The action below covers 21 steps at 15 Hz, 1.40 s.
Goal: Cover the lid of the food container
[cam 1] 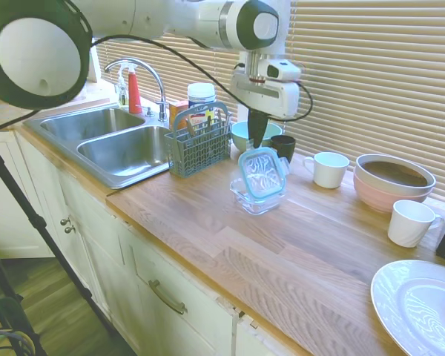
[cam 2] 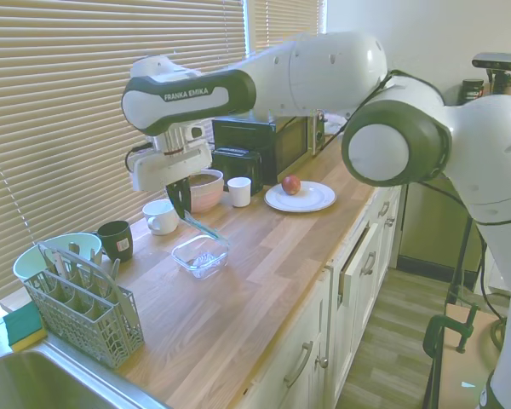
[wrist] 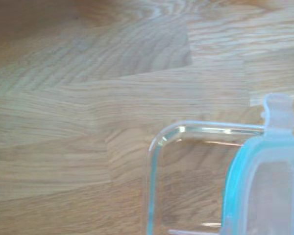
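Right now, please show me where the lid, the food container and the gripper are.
lid (cam 1: 262, 173): first exterior view, its clear centre panel.
food container (cam 2: 200, 256): second exterior view, its clear floor.
gripper (cam 1: 257, 140): first exterior view, at its fingertips.

White arm stretched level over the bench, wrist bent straight down, gripper (cam 1: 258, 141) vertical, dark fingers (cam 2: 180, 201) pinched together on the lid (cam 1: 262, 173).
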{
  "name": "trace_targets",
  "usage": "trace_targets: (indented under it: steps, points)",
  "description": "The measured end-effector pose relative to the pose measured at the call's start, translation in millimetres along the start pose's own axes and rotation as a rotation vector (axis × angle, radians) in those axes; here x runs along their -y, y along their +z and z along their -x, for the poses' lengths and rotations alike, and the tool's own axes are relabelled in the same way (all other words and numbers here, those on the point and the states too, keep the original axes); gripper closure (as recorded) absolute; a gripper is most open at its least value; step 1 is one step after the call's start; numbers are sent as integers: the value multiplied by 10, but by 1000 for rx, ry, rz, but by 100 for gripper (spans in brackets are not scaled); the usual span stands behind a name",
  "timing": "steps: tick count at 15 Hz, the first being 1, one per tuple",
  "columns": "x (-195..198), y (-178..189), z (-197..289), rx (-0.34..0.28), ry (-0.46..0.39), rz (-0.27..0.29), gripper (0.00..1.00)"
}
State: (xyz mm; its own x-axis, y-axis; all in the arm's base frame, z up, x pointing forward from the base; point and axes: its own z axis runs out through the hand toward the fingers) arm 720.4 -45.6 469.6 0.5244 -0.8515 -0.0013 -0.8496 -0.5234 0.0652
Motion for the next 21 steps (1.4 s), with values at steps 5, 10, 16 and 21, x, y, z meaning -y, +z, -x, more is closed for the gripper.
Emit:
trace_targets:
  steps: [5, 10, 16, 21]
  points:
    - [157, 95, -11, -1, -6, 13, 100]
    - [330, 188, 97, -1, -31, 24, 100]
    - [445, 487, 107, 12, -41, 55, 100]
    - [526, 689, 149, 5, -51, 81, 100]
